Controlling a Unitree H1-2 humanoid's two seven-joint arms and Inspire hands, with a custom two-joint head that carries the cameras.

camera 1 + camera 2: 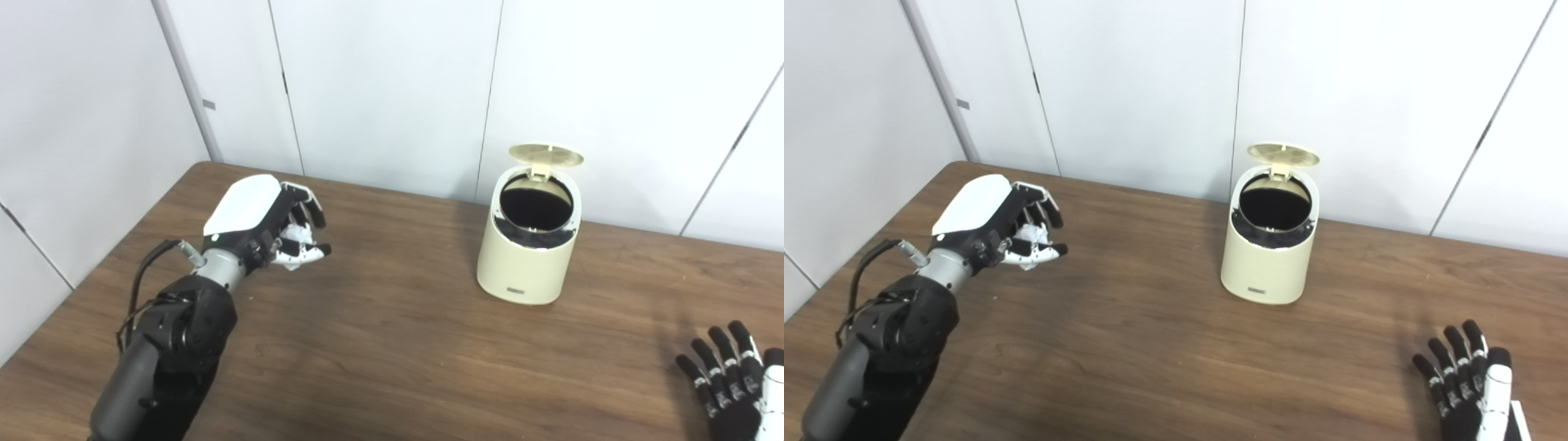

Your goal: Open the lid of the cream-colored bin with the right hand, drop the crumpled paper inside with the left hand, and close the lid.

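The cream-colored bin (520, 263) stands at the back middle of the wooden table, its round lid (546, 155) tipped up and its dark inside showing. My left hand (269, 220) is raised over the table's left part, well to the left of the bin, with its fingers curled around the white crumpled paper (1032, 236). My right hand (1470, 383) rests low at the front right corner, fingers spread, holding nothing, well away from the bin.
The brown wooden table (392, 343) runs back to white wall panels (392, 86) close behind the bin. Its left edge angles toward the back corner near my left forearm (165, 343).
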